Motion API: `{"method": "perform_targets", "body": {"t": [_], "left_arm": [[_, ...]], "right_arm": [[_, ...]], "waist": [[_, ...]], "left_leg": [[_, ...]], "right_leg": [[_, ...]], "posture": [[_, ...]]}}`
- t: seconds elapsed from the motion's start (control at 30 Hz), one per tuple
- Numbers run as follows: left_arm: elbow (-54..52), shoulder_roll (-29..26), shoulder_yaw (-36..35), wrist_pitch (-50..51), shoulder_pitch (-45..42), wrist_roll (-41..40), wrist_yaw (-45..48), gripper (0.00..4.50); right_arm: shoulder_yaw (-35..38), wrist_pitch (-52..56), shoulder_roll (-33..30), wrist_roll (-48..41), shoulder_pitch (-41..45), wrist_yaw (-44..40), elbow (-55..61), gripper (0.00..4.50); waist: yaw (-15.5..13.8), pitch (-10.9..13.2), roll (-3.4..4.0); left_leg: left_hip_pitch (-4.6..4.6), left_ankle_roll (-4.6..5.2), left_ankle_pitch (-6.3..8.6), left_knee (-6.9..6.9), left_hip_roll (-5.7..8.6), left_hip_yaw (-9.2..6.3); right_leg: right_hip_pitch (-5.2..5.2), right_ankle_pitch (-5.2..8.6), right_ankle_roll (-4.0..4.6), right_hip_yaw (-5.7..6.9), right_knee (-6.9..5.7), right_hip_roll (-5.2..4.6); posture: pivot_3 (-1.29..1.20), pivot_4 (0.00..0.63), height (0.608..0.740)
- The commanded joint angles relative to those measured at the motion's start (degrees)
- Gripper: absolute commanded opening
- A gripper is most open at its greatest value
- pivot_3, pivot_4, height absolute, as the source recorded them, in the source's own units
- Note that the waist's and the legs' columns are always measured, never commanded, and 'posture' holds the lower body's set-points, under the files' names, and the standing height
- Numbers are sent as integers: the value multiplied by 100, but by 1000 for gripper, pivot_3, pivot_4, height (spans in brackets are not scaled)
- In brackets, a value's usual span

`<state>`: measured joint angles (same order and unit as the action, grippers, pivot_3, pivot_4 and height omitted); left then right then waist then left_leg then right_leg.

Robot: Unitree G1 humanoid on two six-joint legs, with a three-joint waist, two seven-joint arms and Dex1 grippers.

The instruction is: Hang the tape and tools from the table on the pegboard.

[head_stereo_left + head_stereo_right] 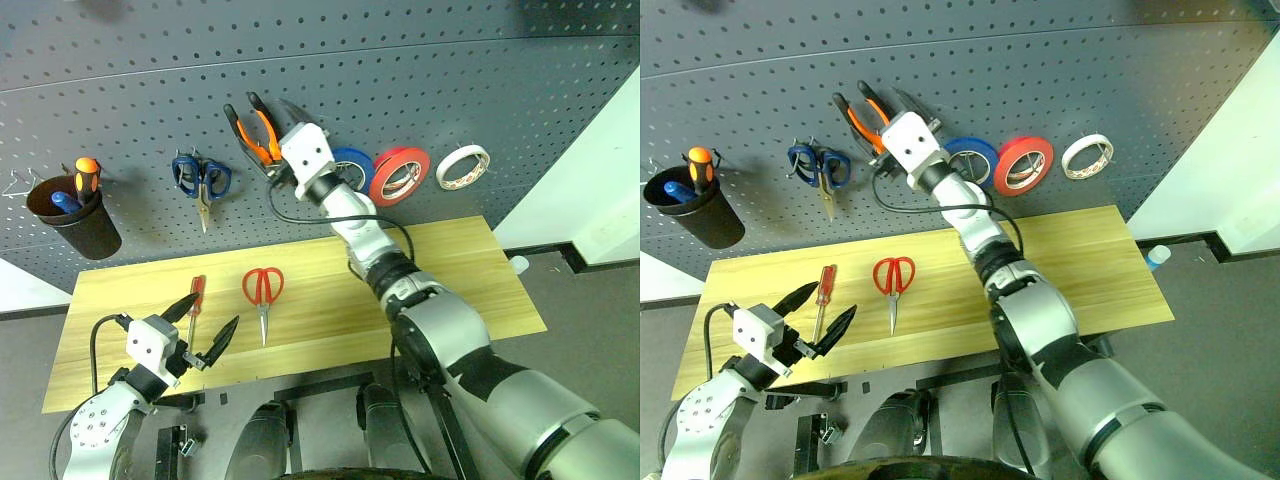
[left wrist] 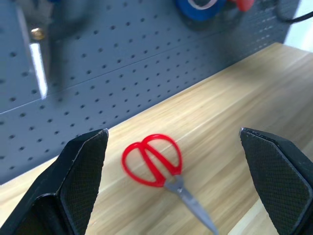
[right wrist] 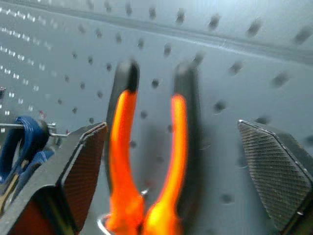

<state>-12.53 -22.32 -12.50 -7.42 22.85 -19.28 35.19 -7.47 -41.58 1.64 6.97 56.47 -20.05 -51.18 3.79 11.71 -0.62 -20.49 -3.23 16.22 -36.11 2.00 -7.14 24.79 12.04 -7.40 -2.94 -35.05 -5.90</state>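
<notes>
The pliers (image 1: 252, 133) with orange-and-black handles hang on the dark grey pegboard (image 1: 450, 90), handles up. My right gripper (image 1: 275, 135) stands open at them; in the right wrist view its fingers (image 3: 83, 161) are spread wide on either side of the handles (image 3: 124, 147), apart from them. The whitish tape (image 1: 462, 166) hangs at the board's right. On the light wood table (image 1: 450, 270) lie the red scissors (image 1: 262, 285) and the slim red-handled screwdriver (image 1: 196, 300). My left gripper (image 1: 212, 312) hovers open at the table's front left, facing the scissors (image 2: 151, 159).
A blue roll (image 1: 350, 165) and a red roll (image 1: 400, 175) hang beside the white tape. Blue-handled scissors (image 1: 202, 178) hang left of the pliers. A black cup (image 1: 75, 215) at the board's far left holds an orange-handled screwdriver (image 1: 87, 175).
</notes>
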Motion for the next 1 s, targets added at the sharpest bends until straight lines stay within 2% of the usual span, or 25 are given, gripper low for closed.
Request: {"method": "perform_targets", "body": {"t": [0.03, 0.17, 0.27, 0.37, 0.47, 0.6, 0.77, 1.0], "left_arm": [[-476, 117, -17, 591, 134, 96, -545, 4500], [-777, 341, 266, 1120, 69, 259, -994, 4500], [-769, 439, 589, 2128, -323, 695, -1619, 4500], [-616, 500, 861, 3459, -875, 1111, -2258, 4500], [-387, 733, 1168, 4536, -1604, 1310, -2690, 4500], [79, 1154, 1368, 5437, -2601, 1492, -3123, 4500], [881, 1570, 1722, 6845, -3825, 1807, -3549, 4500], [1737, 2317, 917, 7672, -4687, 1782, -4151, 4500]], "right_arm": [[-475, 472, -350, -558, -1012, -1038, 2305, 4477], [-770, 1661, -1175, -1410, -2070, -2099, 4403, 4477], [-725, 2606, -2102, -2078, -2774, -2880, 5429, 4477], [-621, 3274, -2871, -2652, -3388, -3572, 5891, 4477], [-576, 3065, -3561, -2531, -3951, -4218, 5679, 4477], [-489, 2798, -3828, -2361, -4151, -4474, 5230, 4477], [-425, 2448, -3810, -2207, -3999, -4630, 4786, 4477], [-422, 2201, -3685, -2100, -3830, -4671, 4547, 4477]], "waist": [[5, 0, 0], [-5, 1, 1], [-84, -1, -2], [-151, -3, -5], [-179, -2, -7], [-117, 6, -25], [-129, 5, -30], [-135, 5, -35]], "left_leg": [[-1, 0, 0, 1, -1, -3], [-2, 0, 1, -4, -1, 0], [15, -1, 1, -12, -1, -4], [15, -1, 1, -31, 1, -14], [8, -1, 1, -43, 4, -14], [6, -1, 1, -48, 6, -10], [10, -2, 0, -49, 5, -12], [0, -5, 0, -60, 6, -12]], "right_leg": [[1, 2, -3, 2, -1, 0], [1, 3, -3, 1, -1, -1], [-25, 28, -4, 5, 2, -1], [-42, 32, 1, 11, 8, 0], [-46, 31, -1, 12, 9, -1], [-46, 17, -19, 11, 11, -2], [-49, 14, -24, 14, 3, 0], [-48, 6, -30, 14, 11, -1]], "posture": [[41, 174, 740], [34, 171, 740], [31, 166, 740], [19, 163, 740], [11, 158, 740], [0, 152, 740], [-11, 144, 740], [-17, 140, 740]]}}
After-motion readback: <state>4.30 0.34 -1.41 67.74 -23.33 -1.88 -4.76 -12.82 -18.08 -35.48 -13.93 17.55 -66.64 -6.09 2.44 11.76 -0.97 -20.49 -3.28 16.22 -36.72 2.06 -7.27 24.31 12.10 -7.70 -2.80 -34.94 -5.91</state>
